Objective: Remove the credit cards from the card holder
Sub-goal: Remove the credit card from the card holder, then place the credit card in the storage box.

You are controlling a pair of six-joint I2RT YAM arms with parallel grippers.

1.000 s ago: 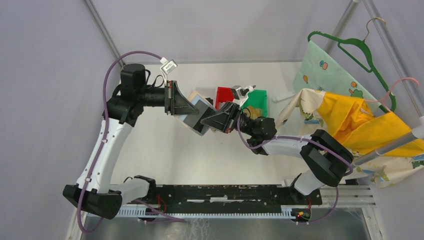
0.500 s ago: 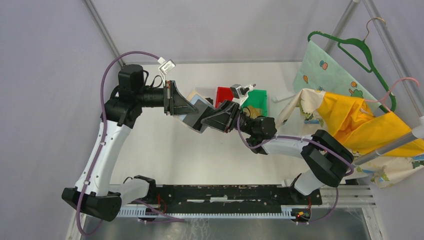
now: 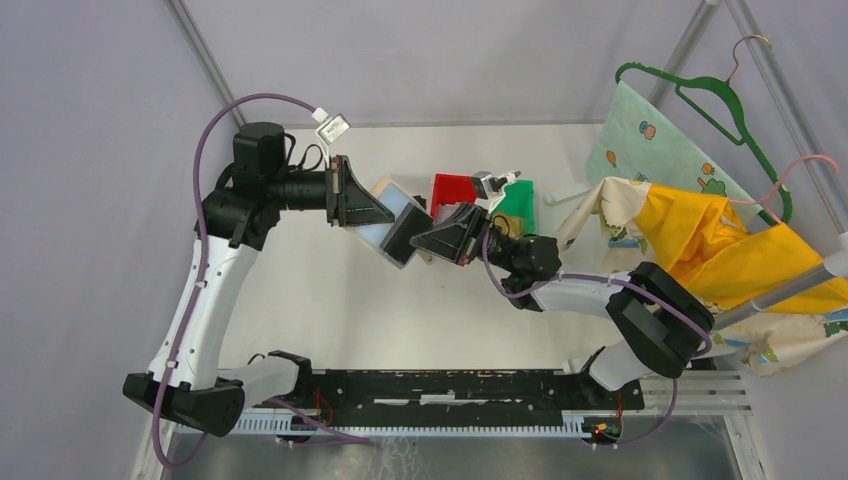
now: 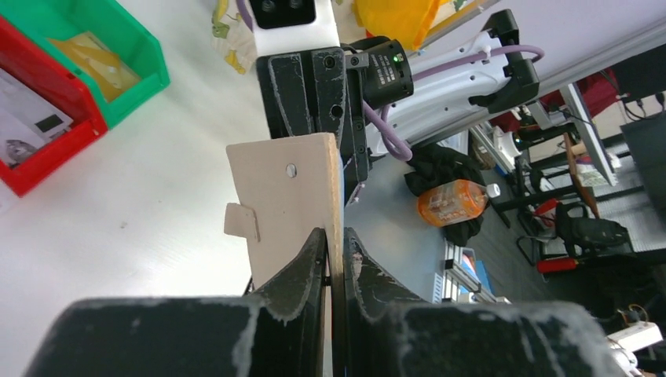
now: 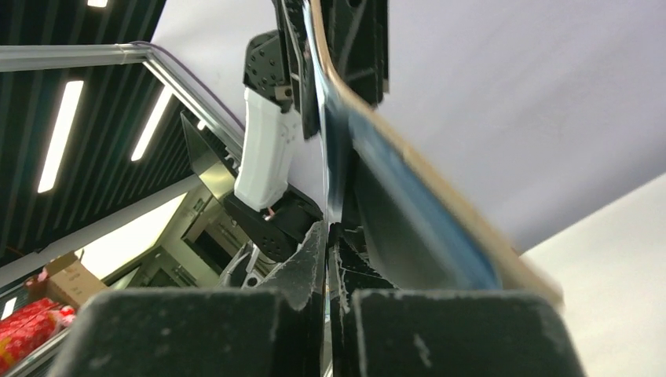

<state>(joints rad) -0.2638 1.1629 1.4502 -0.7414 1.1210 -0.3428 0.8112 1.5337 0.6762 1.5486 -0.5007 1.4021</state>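
No legible text, label or number in any view.

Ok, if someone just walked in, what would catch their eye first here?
The two arms meeting over mid-table: the left gripper is clamped on the tan card holder, with the shut right gripper at its other end. Just behind sit a red bin and a green bin, and a bright yellow cloth hangs at the far right.

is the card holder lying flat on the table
No, the left gripper holds the card holder aloft, pinched by its edge.
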